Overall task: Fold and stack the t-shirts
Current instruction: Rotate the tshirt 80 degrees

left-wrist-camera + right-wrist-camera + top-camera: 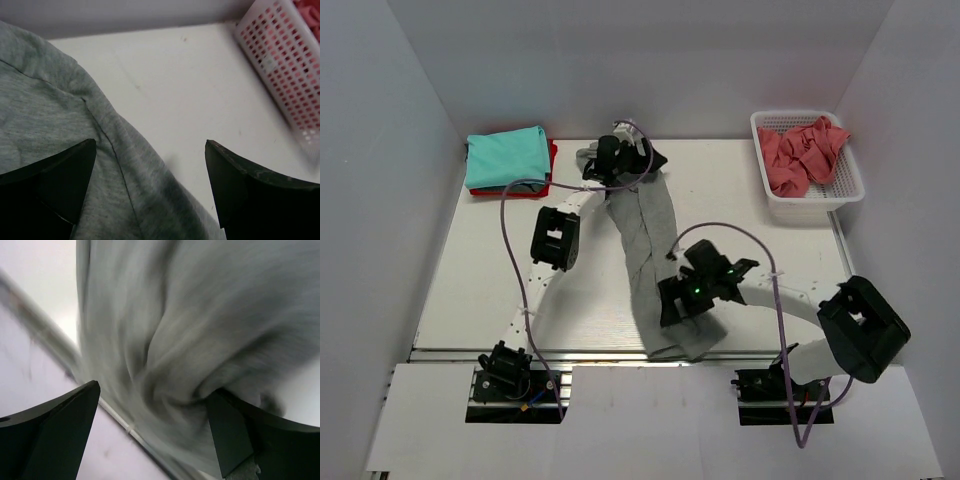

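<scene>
While the grey t-shirt (645, 250) lies drawn out as a long narrow strip down the middle of the bench (750, 200), its long axis runs from the far centre to the near edge and slants a little to the right as it comes nearer. Each arm stands over one end of it. The left tool (620, 160) is at the far end, fingers spread wide; its wrist view shows the cloth under the left finger and bare bench under the right, so the shirt lies to that tool's left. The right tool (685, 300) is at the near end, also spread wide, with bunched grey cloth directly below and between the fingers; that view is blurred. Neither tool appears to hold anything. Any fold across the short axis would, I judge, need both ends gripped first, and the right arm is better centred for that. A teal t-shirt (507, 158) sits folded on a red one (510, 191) at far left. A coral-pink t-shirt (805, 150) lies crumpled in the basket (815, 200) at far right.
</scene>
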You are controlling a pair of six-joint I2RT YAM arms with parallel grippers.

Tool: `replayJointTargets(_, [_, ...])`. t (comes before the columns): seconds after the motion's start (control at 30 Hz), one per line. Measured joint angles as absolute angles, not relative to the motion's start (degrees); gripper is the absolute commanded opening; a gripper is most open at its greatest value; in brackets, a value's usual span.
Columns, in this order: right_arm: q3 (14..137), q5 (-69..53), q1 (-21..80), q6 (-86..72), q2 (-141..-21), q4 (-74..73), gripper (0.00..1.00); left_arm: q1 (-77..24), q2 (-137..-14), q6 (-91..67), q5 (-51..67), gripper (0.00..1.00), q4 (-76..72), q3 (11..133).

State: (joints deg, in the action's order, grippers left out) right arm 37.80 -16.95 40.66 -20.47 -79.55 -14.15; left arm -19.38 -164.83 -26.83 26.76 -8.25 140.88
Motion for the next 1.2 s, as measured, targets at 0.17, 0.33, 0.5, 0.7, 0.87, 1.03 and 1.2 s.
replayJointTargets(0.17, [43.94, -22.2, 50.87, -12.64, -85.06, -19.42, 0.9, -21.61, -168.7, -32.82, 20.29, 1.0, -19.42, 143.0])
replayJointTargets(0.33, [47.0, -24.73, 52.69, -7.29, -85.97, -20.69, 0.9, -22.44, -169.45, -35.81, 15.44, 1.0, -22.65, 143.0])
replayJointTargets(0.5, [47.27, -19.44, 52.05, -8.21, -82.0, -20.25, 0.9, -22.46, -169.45, -36.42, 14.31, 1.0, -23.62, 143.0])
replayJointTargets(0.7, [49.23, -10.13, 49.3, -13.02, -77.08, -18.24, 0.9, -22.37, -164.55, -31.97, 16.12, 1.0, -20.56, 141.01])
replayJointTargets(0.87, [53.69, -1.93, 45.43, -16.16, -79.64, -17.87, 0.9, -21.98, -146.28, -24.71, 20.23, 1.0, -10.22, 132.0])
replayJointTargets(1.03, [61.56, 3.68, 42.33, -16.51, -86.7, -16.43, 0.9, -21.87, -112.62, -15.14, 17.3, 1.0, -1.63, 112.95])
replayJointTargets(1.2, [75.48, 6.2, 40.51, -15.66, -99.94, -16.86, 0.9, -21.5, -73.82, -13.78, 10.11, 1.0, -8.32, 78.15])
